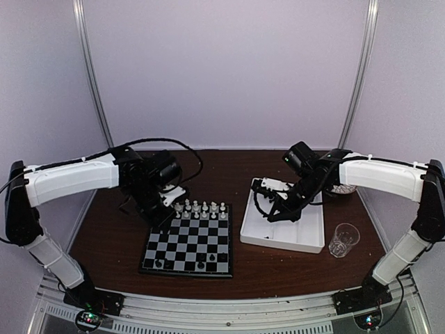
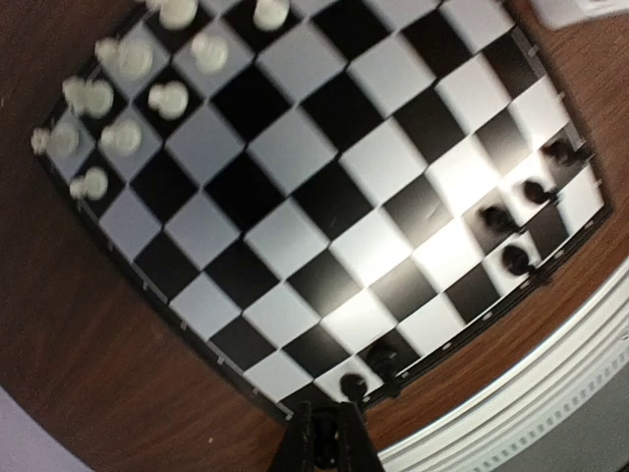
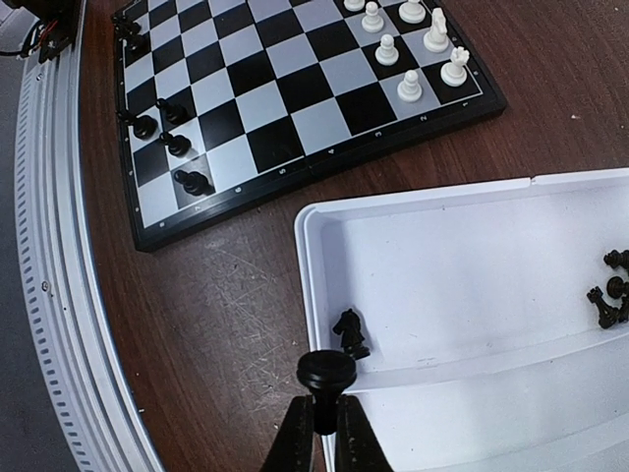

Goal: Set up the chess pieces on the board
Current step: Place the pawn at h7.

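Main worry for me is the right gripper [image 3: 326, 411]. It's pinched tight on a black pawn [image 3: 326, 372] just under the head, hanging over a corner of the tray [image 3: 413, 197] on the board's side. A grab that small could let the pawn twist or pop out on the way to the board [image 3: 295, 88] and roll off across the table [image 3: 226, 295]. Setting it down looks fiddly too: the black pieces [image 3: 177, 145] along the board's near edge stand close together, so a finger could tip a neighbour. The left gripper [image 2: 326, 425] hangs by the board's near-left corner, across from the white pieces [image 1: 201, 207] filling the two far rows. If both arms go for the board at once they might crowd each other or sweep some whites over. A knight [image 3: 351, 332] and a few more black men [image 3: 609, 293] sit in the tray. Hard to see: the left fingers look drawn close together, but they're dark and cut off by the frame's bottom edge, with a black piece right by the tips. Still, they're most likely closed on that piece. The pawn's base sticks out past the right fingers. The whites are too blurry in the left wrist view to name, and the tray's right end is cut off.
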